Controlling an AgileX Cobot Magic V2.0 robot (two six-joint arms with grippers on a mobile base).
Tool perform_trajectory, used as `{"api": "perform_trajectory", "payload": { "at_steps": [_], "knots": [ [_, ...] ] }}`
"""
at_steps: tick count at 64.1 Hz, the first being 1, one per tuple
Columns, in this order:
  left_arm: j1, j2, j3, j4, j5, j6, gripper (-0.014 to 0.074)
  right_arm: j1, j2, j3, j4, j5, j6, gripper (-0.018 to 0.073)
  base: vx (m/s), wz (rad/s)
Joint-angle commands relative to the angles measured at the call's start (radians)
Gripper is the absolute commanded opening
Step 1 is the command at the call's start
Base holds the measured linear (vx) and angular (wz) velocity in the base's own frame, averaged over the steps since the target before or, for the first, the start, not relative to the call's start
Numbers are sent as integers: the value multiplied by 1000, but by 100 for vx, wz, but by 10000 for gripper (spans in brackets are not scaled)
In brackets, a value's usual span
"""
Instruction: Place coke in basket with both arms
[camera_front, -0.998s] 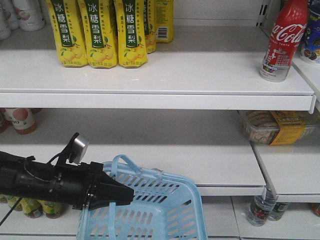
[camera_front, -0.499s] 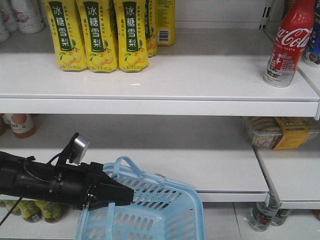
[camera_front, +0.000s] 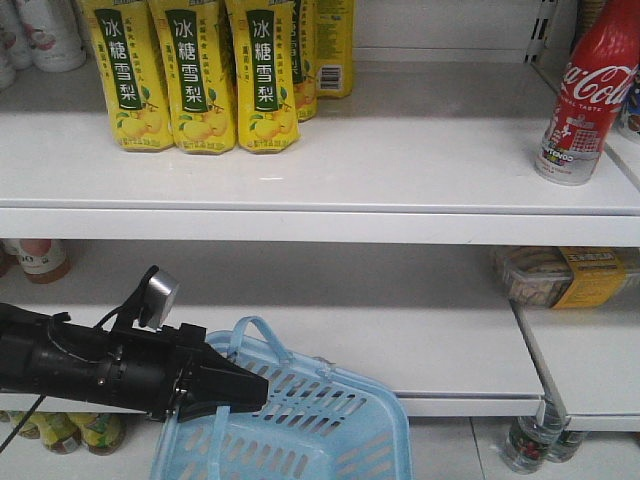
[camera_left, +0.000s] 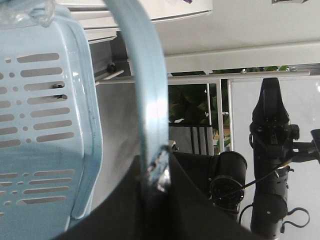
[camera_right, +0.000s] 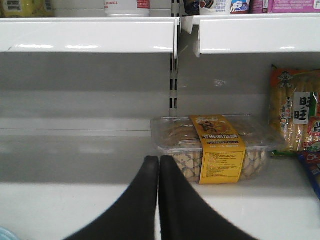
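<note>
Step in hand: judged as the start of the fetch. The coke (camera_front: 590, 95) is not yet taken, and nothing shows in the visible part of the basket (camera_front: 310, 400).
Left tool: the left tool (camera_front: 255, 392) is clamped on the basket's loop handle (camera_left: 150, 100), which runs between its jaws in the wrist view.
Left arm pose: stretched almost level from the left edge, tip pointing right and slightly down. The basket hangs tilted below and ahead of it.
Right tool: the right tool (camera_right: 159, 161) has its fingers pressed together and holds nothing.
Right arm pose: level, aimed at a snack box (camera_right: 212, 147) straight ahead of its tip on a lower shelf.
Coke position: upright on the upper shelf (camera_front: 400, 160), high above and well to the right of the left tool. Judged to be one shelf above the right tool's line of aim.
Advice: raise the right tool to the upper shelf, spread its fingers before the approach, and close on the red wrap at mid-height. Hold the basket steady, mouth up, beneath the drop.
Risk: the bottle is tall and slim, so it is likely to topple if nudged.
</note>
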Motion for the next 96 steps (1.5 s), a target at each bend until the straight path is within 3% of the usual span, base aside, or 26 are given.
{"api": "perform_trajectory", "payload": {
  "at_steps": [1,68,78,96],
  "knots": [
    [-3,-48,-18,-75,71,17,-6,0,-19,11,-5,-70,-12,-10,3,1],
    [-3,-48,-18,-75,71,17,-6,0,-19,11,-5,-70,-12,-10,0,0],
    [-3,-48,-18,-75,71,17,-6,-1,-18,3,26,-131,25,-10,0,0],
    [-3,-48,-18,-75,71,17,-6,-1,133,-185,67,-101,25,-10,0,0]
  ]
}}
